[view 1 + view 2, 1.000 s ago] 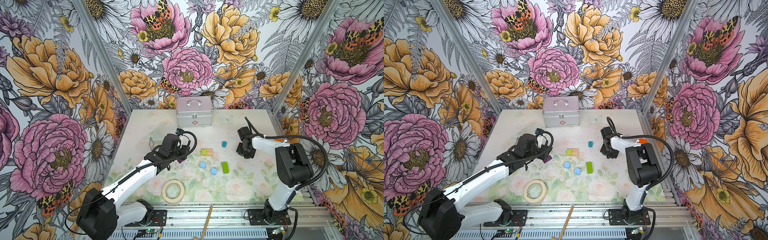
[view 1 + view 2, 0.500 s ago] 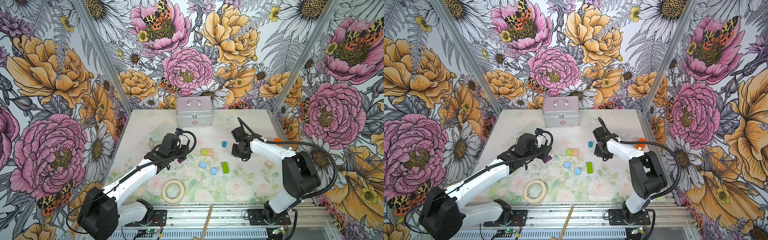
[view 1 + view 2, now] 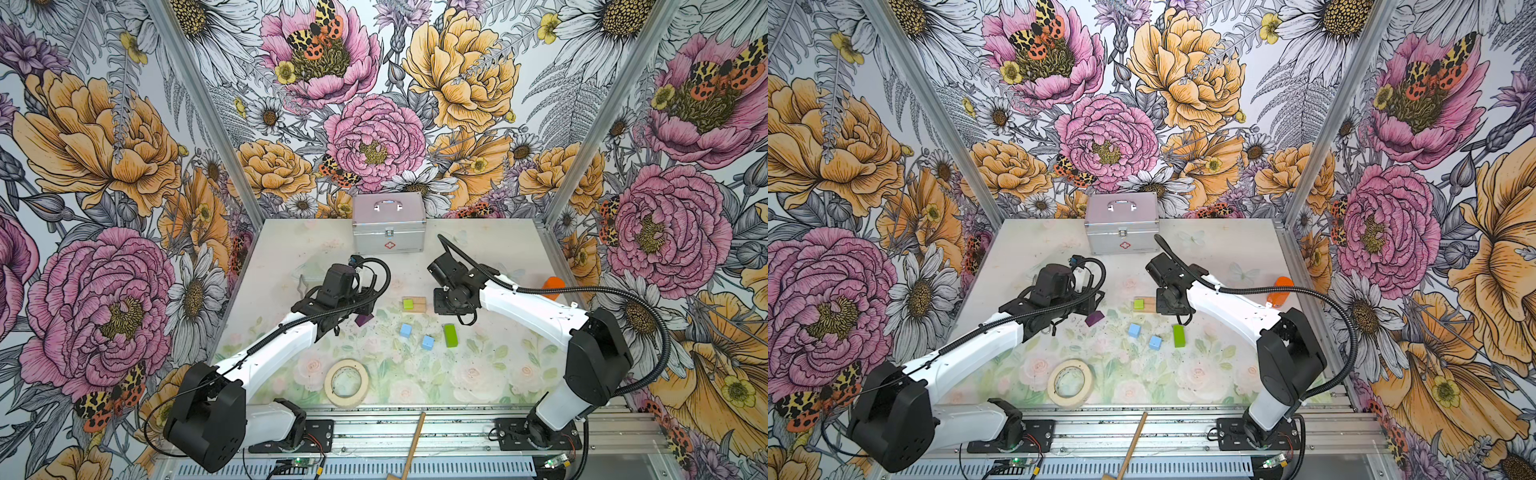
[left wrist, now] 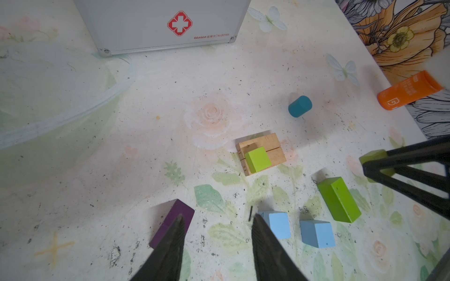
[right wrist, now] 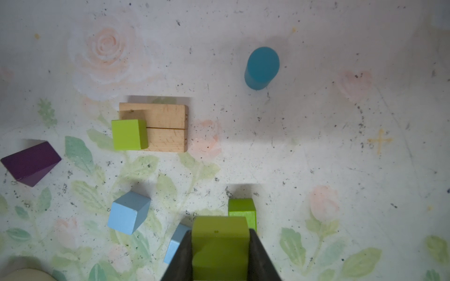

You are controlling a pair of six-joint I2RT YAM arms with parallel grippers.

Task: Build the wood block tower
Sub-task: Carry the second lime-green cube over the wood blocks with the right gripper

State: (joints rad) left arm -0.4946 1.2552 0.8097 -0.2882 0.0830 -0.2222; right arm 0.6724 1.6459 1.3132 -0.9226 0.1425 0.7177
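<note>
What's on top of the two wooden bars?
A lime-green cube sits on one end of the tan bars. The rest of their tops is bare; the wood under the cube is hidden.

The flower-printed bench (image 3: 291,249) carries a silver case (image 3: 389,224) at the middle of its back edge, an orange container (image 3: 552,286) by the right edge and a tape roll (image 3: 346,382) near the front edge. Around the middle lie two tan bars (image 3: 420,304), touching side by side, and a teal cylinder (image 4: 300,106), a purple roof block (image 3: 364,319), two blue cubes (image 3: 405,330) and a green bar (image 3: 450,335), each apart.
</note>
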